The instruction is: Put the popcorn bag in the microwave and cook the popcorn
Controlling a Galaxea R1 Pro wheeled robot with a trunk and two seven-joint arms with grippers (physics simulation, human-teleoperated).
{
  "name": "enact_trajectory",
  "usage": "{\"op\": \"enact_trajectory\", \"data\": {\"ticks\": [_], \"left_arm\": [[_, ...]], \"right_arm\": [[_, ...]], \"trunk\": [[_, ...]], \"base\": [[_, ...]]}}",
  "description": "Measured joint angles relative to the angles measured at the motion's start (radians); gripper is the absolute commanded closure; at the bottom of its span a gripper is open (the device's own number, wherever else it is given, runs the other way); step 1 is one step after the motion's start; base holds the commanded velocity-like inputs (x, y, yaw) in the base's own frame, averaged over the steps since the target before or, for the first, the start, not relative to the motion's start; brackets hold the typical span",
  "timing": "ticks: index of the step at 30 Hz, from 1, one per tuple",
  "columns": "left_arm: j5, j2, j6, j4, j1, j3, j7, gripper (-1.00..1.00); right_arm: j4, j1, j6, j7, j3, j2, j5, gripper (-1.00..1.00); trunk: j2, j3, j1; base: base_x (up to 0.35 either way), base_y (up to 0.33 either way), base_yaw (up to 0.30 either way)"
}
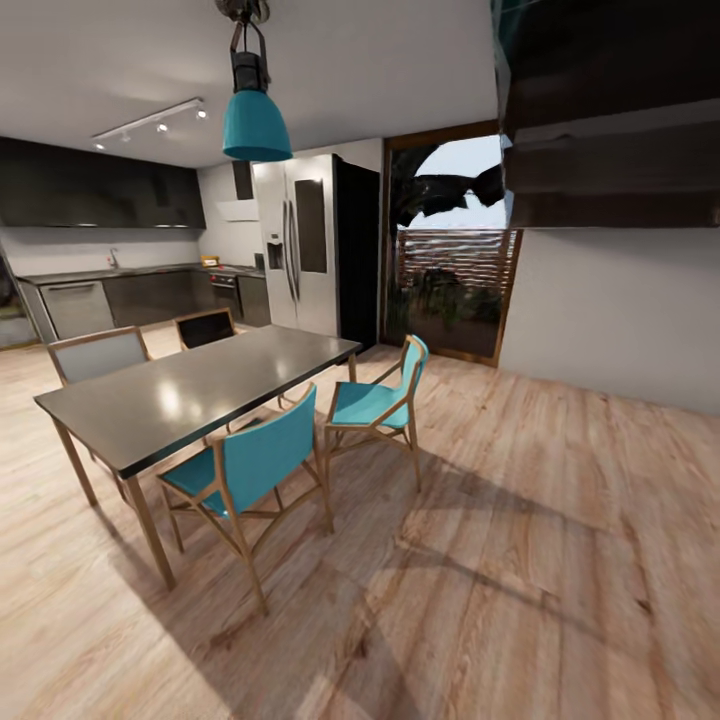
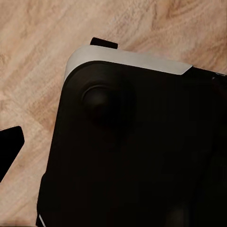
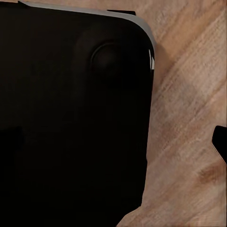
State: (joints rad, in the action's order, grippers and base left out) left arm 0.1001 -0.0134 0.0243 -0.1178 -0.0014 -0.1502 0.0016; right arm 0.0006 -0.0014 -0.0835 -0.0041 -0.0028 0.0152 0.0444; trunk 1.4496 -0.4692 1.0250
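The kitchen [image 1: 120, 270] lies at the far left of the head view, well apart from the robot: a grey countertop [image 1: 110, 273] runs along the far wall over dark lower cabinets [image 1: 155, 297], with dark upper cabinets [image 1: 100, 185] above it and a steel dishwasher front [image 1: 77, 307] at its left end. A small yellowish thing [image 1: 209, 261] sits on the far end of the countertop near the hob, too small to tell what it is. Right of the countertop stands a tall steel fridge [image 1: 300, 245].

Nearer, a dark dining table [image 1: 190, 385] stands on the pale wood floor [image 1: 520, 560]. Two teal chairs [image 1: 255, 465] are at its near and right sides, a grey-backed and a dark-backed chair [image 1: 100, 352] at its far side. A teal lamp [image 1: 256, 120] hangs from the ceiling over the table, and a track of spotlights [image 1: 150, 120] is fixed to the ceiling farther back. Right of the fridge a glass door [image 1: 452, 250] shows a fence and plants outside. A dark wall cabinet [image 1: 610, 110] fills the upper right corner.

The left wrist view looks down on the robot's black base [image 2: 137, 151] with its pale edge, over the wood floor; a dark fingertip [image 2: 9, 146] juts in from the edge. The right wrist view shows the same base [image 3: 71, 118] and a dark fingertip [image 3: 221, 142] at the edge. For either claw I cannot tell how far it is open, nor whether it has hold of anything
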Motion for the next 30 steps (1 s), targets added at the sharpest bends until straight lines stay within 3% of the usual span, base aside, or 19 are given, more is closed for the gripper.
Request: {"op": "enact_trajectory", "data": {"ticks": [30], "left_arm": [[0.000, 0.000, 0.000, 0.000, 0.000, -0.001, 0.000, -1.00]], "right_arm": [[0.000, 0.000, 0.000, 0.000, 0.000, 0.000, 0.000, -1.00]], "trunk": [[0.000, 0.000, 0.000]], "base": [[0.000, 0.000, 0.281]]}}
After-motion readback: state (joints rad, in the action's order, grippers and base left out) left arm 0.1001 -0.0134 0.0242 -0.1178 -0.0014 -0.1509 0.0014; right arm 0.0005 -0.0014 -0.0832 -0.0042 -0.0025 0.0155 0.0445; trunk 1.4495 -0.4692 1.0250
